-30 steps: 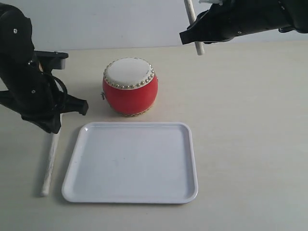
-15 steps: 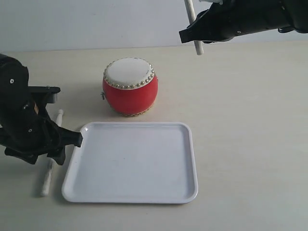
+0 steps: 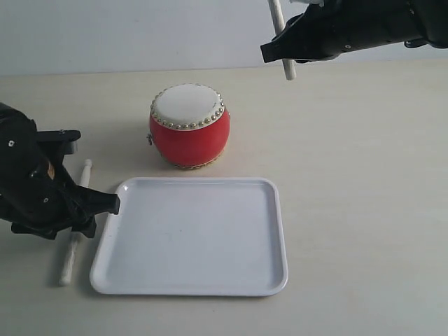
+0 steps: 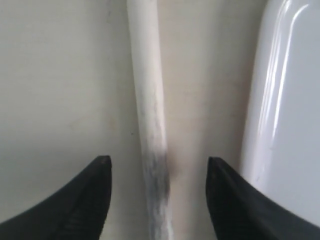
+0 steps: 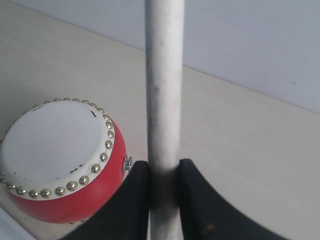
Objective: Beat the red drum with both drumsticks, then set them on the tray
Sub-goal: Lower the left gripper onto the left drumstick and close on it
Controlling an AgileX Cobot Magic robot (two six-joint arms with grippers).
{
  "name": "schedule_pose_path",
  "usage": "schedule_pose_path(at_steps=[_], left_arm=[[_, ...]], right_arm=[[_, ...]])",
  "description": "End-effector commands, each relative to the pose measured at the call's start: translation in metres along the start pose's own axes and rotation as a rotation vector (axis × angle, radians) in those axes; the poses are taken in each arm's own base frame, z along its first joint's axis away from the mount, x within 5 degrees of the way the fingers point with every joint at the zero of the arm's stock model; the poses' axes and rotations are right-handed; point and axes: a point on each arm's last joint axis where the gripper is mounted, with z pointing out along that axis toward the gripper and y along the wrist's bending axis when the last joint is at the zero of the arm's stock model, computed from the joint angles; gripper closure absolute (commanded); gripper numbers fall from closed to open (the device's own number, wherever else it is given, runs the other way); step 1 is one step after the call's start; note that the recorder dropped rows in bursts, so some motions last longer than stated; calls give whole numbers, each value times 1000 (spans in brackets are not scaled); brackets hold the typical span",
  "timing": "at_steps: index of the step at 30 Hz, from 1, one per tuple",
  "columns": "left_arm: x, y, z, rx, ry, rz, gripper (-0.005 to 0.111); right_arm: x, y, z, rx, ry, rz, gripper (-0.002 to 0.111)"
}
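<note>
**Left gripper low and spread over the stick beside the tray**

The left gripper point(image 4: 157, 165) has come down just off the tray's point(image 3: 196, 180) left edge. Its jaws have spread wide and hold nothing, one on each side of the left stick point(image 4: 147, 100) with a gap on both sides (the stick itself has not moved). That stick lies flat on the table point(image 3: 364, 175), outside the tray's rim and running along its left edge. I judge a pick-up is being lined up, so two-stick drumming cannot start yet. High beyond the tray's far right corner, the right gripper point(image 5: 164, 170) stays clenched on the right stick point(image 5: 164, 75). The drum point(image 3: 189, 126) stands just beyond the tray's far edge.
</note>
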Motion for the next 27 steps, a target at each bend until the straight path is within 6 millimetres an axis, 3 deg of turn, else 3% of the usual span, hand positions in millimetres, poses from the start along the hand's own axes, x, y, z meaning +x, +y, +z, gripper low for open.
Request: schedule_pose_path(at_steps=[1, 27], left_arm=[[5, 0, 6, 11, -15, 2, 52], [18, 6, 12, -13, 35, 7, 52]], right_arm=[[-2, 1, 0, -4, -5, 2, 108], [-2, 1, 0, -4, -5, 11, 108]])
